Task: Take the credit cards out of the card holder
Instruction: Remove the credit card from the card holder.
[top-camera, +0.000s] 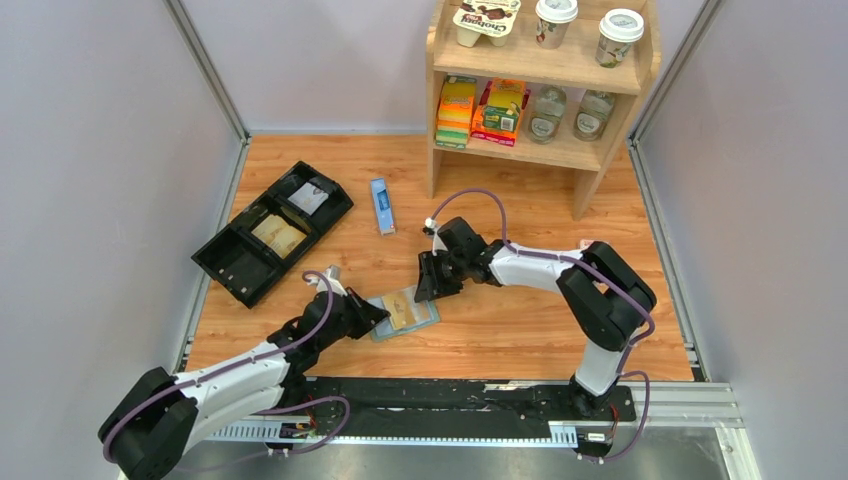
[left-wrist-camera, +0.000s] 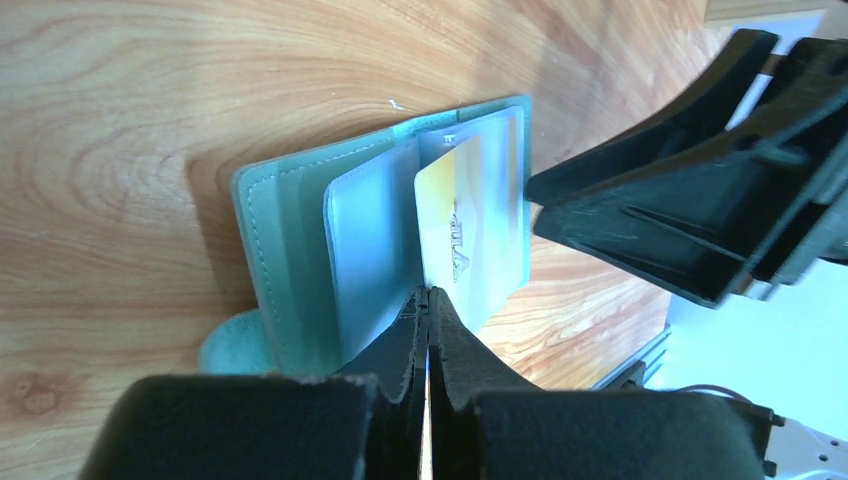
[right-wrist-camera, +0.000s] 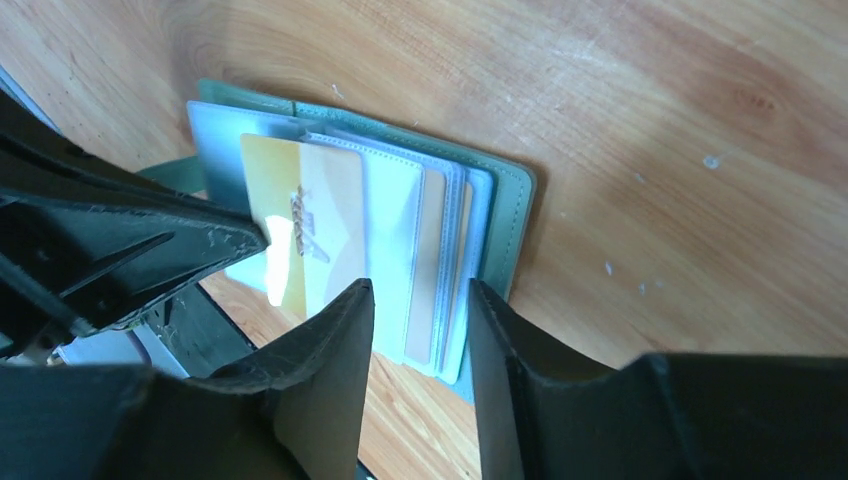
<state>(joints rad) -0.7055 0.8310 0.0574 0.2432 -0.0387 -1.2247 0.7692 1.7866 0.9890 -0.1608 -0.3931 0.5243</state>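
Okay, near edge first: a black rail (top-camera: 450, 400) carries both arm bases. The surface is an orange-brown wood-grain table (top-camera: 520, 340), boxed in by grey walls (top-camera: 90, 150) left, right and behind, with metal strips along the side edges.

Just past the rail, slightly left of centre, the card holder (top-camera: 405, 312) lies open and flat on the wood, green cover down, pale pocket pages up. The left gripper (left-wrist-camera: 428, 305) reaches in low from the near left. Its jaws are fully together on the near edge of the top credit card (left-wrist-camera: 455, 235), a yellow-gold card lying on the pages. Whether a pocket page is in the pinch too, cannot tell.

The right gripper (right-wrist-camera: 420, 295) sits over the holder's far side with its jaws partway apart, a narrow gap with pages showing through it. Touching or not, cannot tell. More credit cards (right-wrist-camera: 425, 265) show tan edges in the pockets. The two grippers nearly meet over the holder.

Bare wood runs right of the holder, under the right arm, out to the right wall. There is also some between the left arm and the tray.

Farther out:
- A narrow blue box (top-camera: 381, 205) lies mid-table, well apart from the holder.
- A black tray (top-camera: 272, 232) sits far left, angled, near the left wall, with flat items in its compartments.
- A wooden shelf (top-camera: 560, 72) stands at the back right, with cups (top-camera: 556, 20) on top and boxes (top-camera: 458, 112) and jars (top-camera: 547, 112) below.
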